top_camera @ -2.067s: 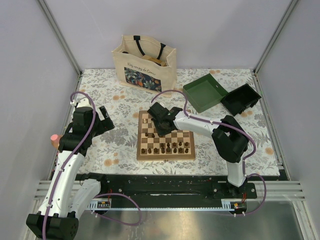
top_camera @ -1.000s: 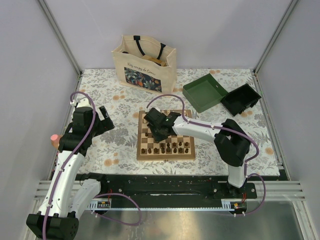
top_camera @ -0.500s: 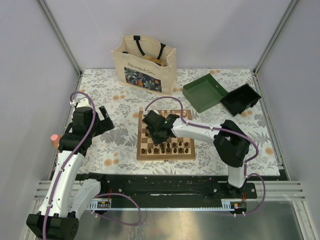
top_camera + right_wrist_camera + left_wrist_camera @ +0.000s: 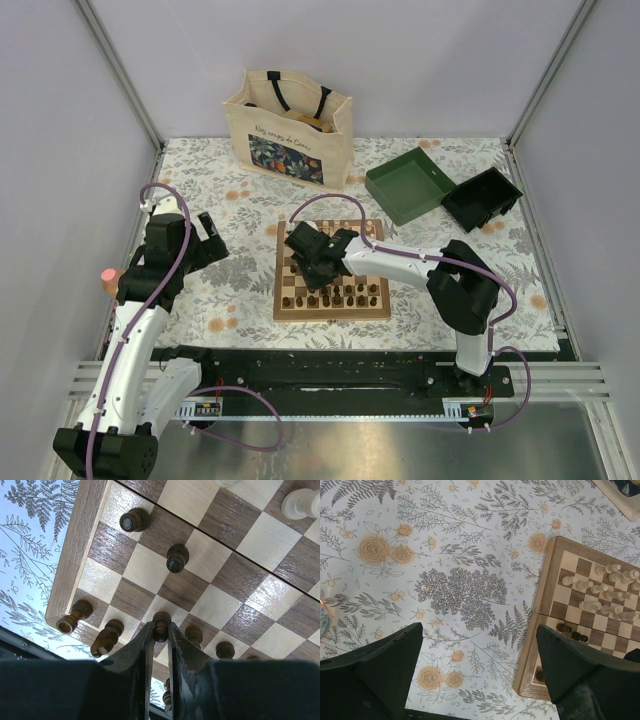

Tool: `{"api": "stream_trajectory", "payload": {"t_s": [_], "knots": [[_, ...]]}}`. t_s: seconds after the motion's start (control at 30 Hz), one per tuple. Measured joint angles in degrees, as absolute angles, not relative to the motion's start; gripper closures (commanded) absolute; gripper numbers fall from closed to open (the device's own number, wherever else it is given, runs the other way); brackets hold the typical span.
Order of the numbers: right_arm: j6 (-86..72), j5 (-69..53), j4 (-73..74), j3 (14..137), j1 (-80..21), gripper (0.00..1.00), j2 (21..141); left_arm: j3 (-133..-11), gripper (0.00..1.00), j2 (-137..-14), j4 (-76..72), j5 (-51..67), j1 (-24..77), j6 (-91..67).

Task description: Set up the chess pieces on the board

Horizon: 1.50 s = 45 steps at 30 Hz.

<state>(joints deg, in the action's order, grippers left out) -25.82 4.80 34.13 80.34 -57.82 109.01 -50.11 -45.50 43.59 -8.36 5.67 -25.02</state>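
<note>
1. The table [image 4: 220, 190] is covered by a floral-patterned cloth, and everything else is set on it.
2. A cream tote bag [image 4: 290, 125] with a dark flower print is stood upright at the far edge, left of centre.
3. The board [image 4: 330, 316] is laid flat in the middle of the table, just ahead of the arm bases; its left border [image 4: 540, 625] is seen from the left wrist.
4. An open green box [image 4: 408, 186] is placed at the far right, with a black box [image 4: 482, 198] touching its right side.
5. The left gripper [image 4: 477, 647] is held above the cloth, well left of the board, with its fingers spread wide and nothing between them.
6. The right gripper [image 4: 161, 627] is reached across to the board's near-left part, and its fingers are pressed onto a dark chess piece [image 4: 161, 617].
7. Dark chess pieces [image 4: 335, 295] are gathered along the board's near rows; two more [image 4: 177, 557] are stood on squares just beyond the gripped one.
8. Pale chess pieces [image 4: 600, 592] are clustered on the board's far rows.
</note>
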Motion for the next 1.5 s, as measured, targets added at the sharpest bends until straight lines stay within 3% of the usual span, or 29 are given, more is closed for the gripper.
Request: {"api": "stream_trajectory", "payload": {"t_s": [0.23, 0.8, 1.5], "knots": [[-25.85, 4.80, 34.13, 80.34, -57.82, 0.67, 109.01, -50.11, 0.01, -45.50, 43.59, -8.08, 5.67, -25.02], [-24.34, 7.11, 35.27, 83.35, -57.80, 0.59, 109.01, -50.11, 0.01, -45.47, 43.59, -8.05, 5.65, -25.02], [-23.55, 7.92, 35.88, 88.88, -55.11, 0.57, 113.43, -50.11, 0.01, -45.36, 43.57, -7.88, 5.65, -24.99]]}}
